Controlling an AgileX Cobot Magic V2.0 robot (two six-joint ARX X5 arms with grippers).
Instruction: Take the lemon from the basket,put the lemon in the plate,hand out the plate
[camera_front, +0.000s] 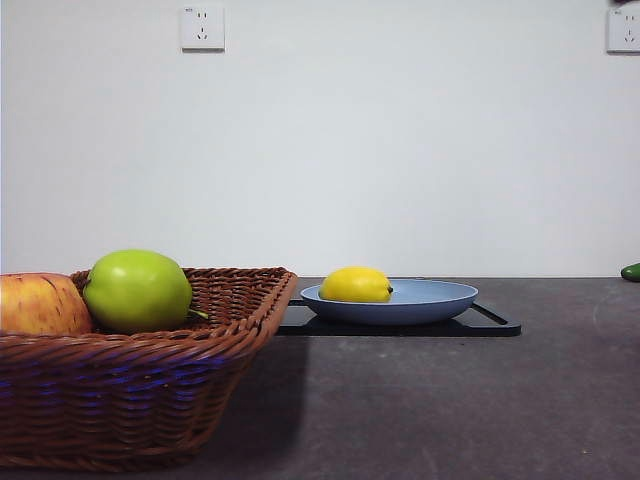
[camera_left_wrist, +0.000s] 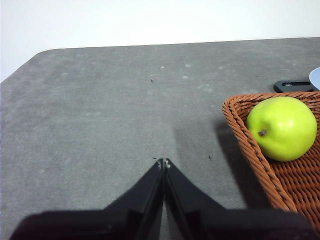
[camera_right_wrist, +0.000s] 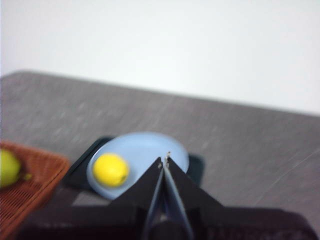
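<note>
The yellow lemon (camera_front: 356, 285) lies in the light blue plate (camera_front: 440, 300), on its left part; both also show in the right wrist view, the lemon (camera_right_wrist: 111, 169) and the plate (camera_right_wrist: 145, 150). The brown wicker basket (camera_front: 150, 380) stands at the front left. My right gripper (camera_right_wrist: 164, 161) is shut and empty, raised above and apart from the plate. My left gripper (camera_left_wrist: 164, 162) is shut and empty over bare table beside the basket (camera_left_wrist: 250, 145). Neither gripper shows in the front view.
The plate rests on a flat black tray (camera_front: 490, 324). A green apple (camera_front: 137, 291) and a red-yellow apple (camera_front: 40, 304) lie in the basket. A green thing (camera_front: 631, 271) shows at the right edge. The table is dark grey.
</note>
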